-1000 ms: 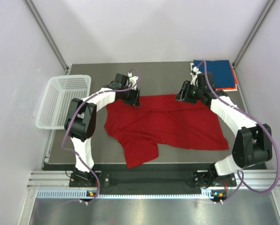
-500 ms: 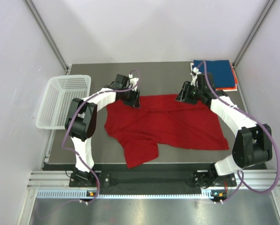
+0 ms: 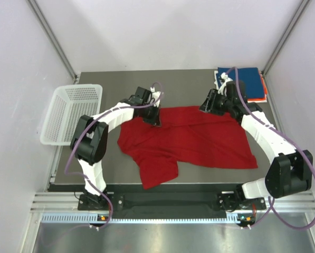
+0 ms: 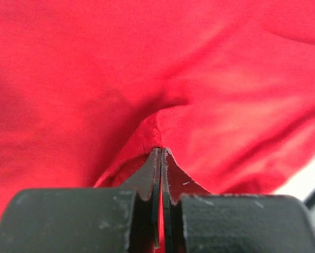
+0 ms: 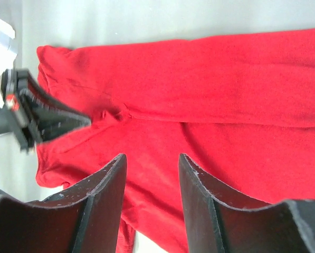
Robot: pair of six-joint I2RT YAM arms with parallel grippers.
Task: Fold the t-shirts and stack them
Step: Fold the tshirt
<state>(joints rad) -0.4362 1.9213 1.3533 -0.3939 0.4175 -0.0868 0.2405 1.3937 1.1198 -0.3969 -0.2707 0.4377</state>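
A large bright red t-shirt [image 3: 194, 139] lies spread and rumpled across the middle of the table. My left gripper [image 3: 155, 119] is over its left part, shut on a raised pinch of the red cloth [image 4: 199, 95], jaws pressed together at the tips [image 4: 161, 151]. Over the shirt's far right edge my right gripper [image 3: 208, 105] hangs open, with only the red shirt [image 5: 236, 89] showing below the gap between its fingers [image 5: 152, 158]. In the right wrist view the left gripper [image 5: 86, 120] grips a small pucker. Folded t-shirts lie at the back right, dark blue [image 3: 249, 81] above orange [image 3: 263, 98].
A white mesh basket [image 3: 73, 113] hangs off the table's left edge. The folded stack sits close behind the right arm's wrist. Grey table [image 3: 183, 84] shows beyond the red shirt, and an aluminium rail [image 3: 168, 201] runs along the near edge.
My left gripper has closed on the red shirt and shifted slightly right, raising a small pucker. The right gripper has edged a little upward, still open.
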